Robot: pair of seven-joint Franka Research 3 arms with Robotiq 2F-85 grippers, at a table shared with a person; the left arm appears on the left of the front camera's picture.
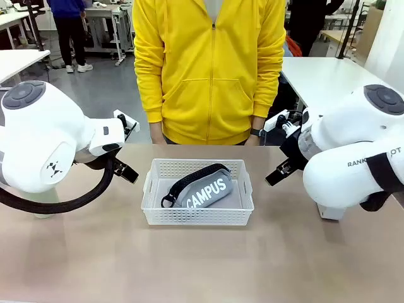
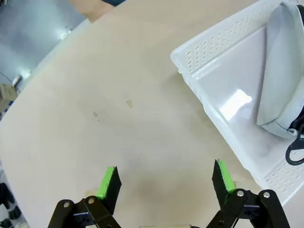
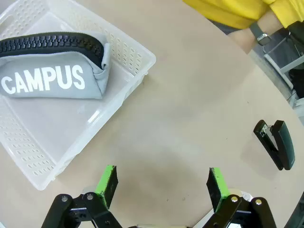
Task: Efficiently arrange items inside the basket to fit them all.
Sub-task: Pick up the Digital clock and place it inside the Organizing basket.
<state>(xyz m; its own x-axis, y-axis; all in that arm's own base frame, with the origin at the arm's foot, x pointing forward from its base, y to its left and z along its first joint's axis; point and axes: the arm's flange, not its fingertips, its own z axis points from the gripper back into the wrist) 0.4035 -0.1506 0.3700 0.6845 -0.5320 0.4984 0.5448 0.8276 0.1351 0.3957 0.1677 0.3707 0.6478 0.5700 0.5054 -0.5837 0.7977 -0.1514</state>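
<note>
Basket sat mid-tabletop between the two arms, directly before the person in a yellow zip jacket. It was white plastic, shallow and rectangular, with perforated lattice walls and a smooth glossy floor. One item lay inside: the grey pouch, flat on its side and slanted from the near-left corner toward the far-right. White block letters "CAMPUS" ran along its face and a black ribbed strap ran along its upper edge, ending in a dark loop at the lower end (ring material not clear from here). About half of the basket floor around the pouch was bare. A black stapler lay closed on the tabletop, well apart from the basket on the right arm's side and near the table edge. Left jaws were spread wide, green pads showing, hovering over bare tabletop just beside the basket's short wall and gripping nothing. Right jaws were likewise spread wide, pads apart, above the tabletop between basket and stapler, and empty. A person's wrist with a dark watch hung at the far edge.
</note>
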